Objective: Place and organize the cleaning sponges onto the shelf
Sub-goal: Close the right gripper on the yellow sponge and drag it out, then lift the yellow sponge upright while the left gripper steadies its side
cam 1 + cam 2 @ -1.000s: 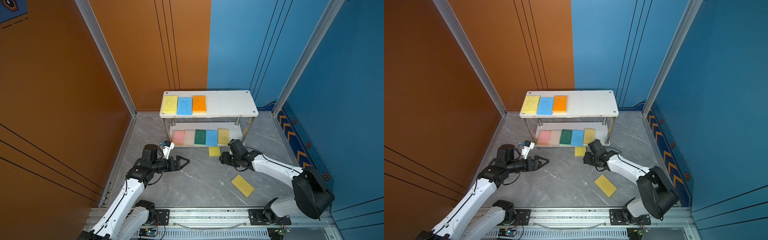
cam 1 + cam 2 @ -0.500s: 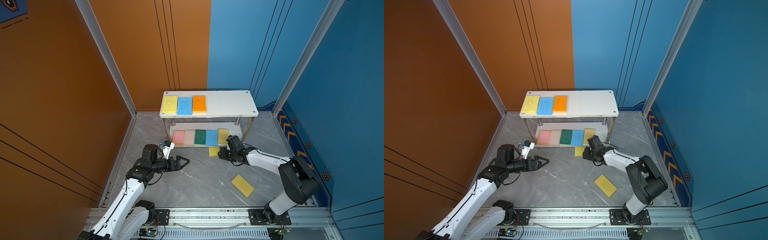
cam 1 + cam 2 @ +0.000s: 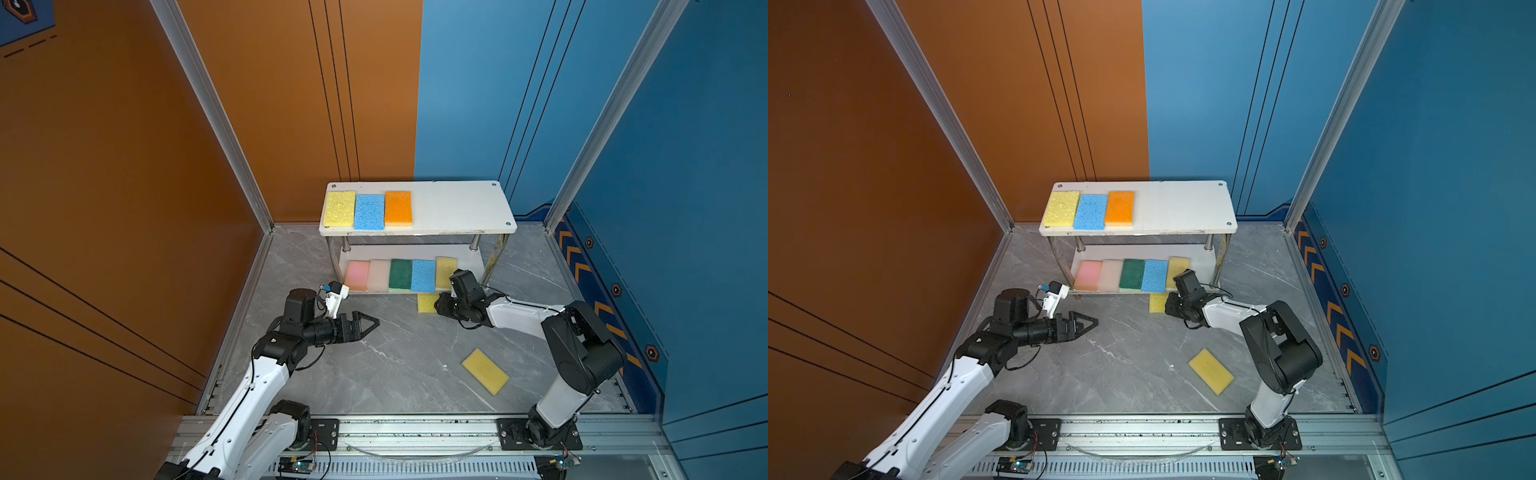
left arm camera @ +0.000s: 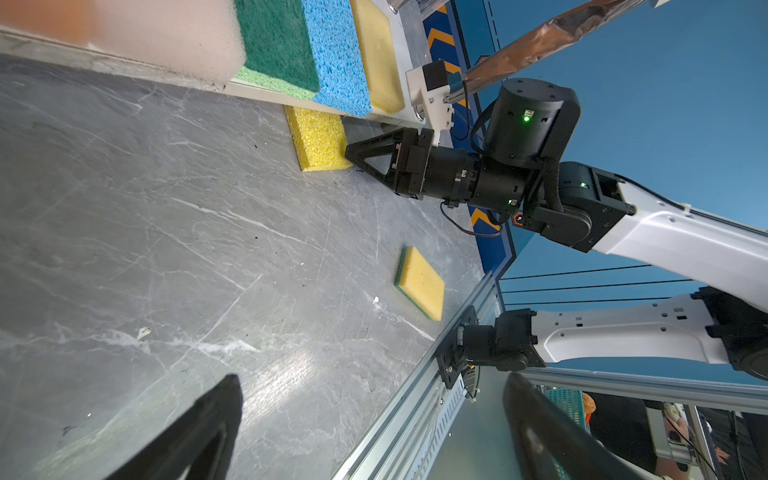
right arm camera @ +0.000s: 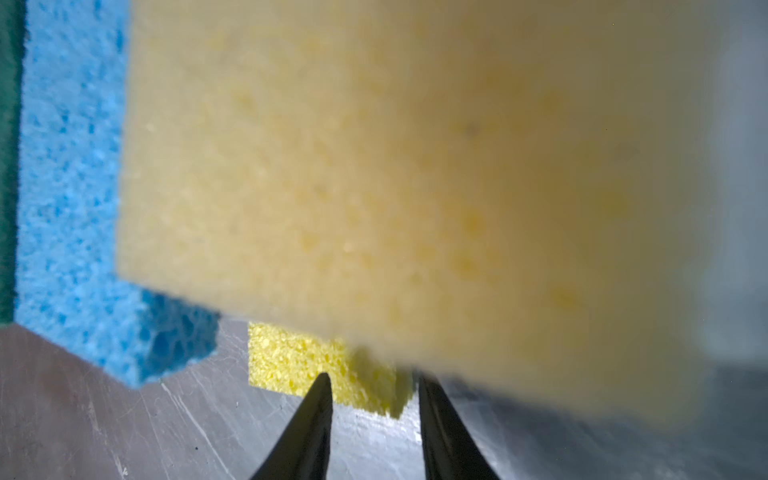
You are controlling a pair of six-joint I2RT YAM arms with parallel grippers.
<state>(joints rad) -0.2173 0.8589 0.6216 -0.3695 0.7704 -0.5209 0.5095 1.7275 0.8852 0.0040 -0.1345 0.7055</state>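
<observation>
The white two-tier shelf point(image 3: 457, 208) carries a yellow, a blue point(image 3: 369, 212) and an orange sponge on top. Its lower board holds pink point(image 3: 357, 275), off-white, dark green, blue and pale yellow point(image 3: 445, 270) sponges. A bright yellow sponge point(image 3: 427, 302) point(image 5: 291, 361) lies on the floor, half under the shelf's front edge. My right gripper point(image 3: 437, 306) point(image 5: 372, 376) is low at that sponge's near corner, with a narrow gap between its jaws. Another yellow sponge point(image 3: 485, 371) lies loose on the floor. My left gripper point(image 3: 372, 322) point(image 4: 372, 378) hovers open and empty.
The grey marble floor point(image 3: 395, 365) is walled in orange on the left and blue on the right. A metal rail point(image 3: 415, 428) runs along the front edge. The shelf's metal legs point(image 3: 475, 243) stand close to the right gripper.
My right gripper has slid closer to the shelf and the bright yellow floor sponge, and its jaws have narrowed. The right arm has reached forward. The left arm has not moved.
</observation>
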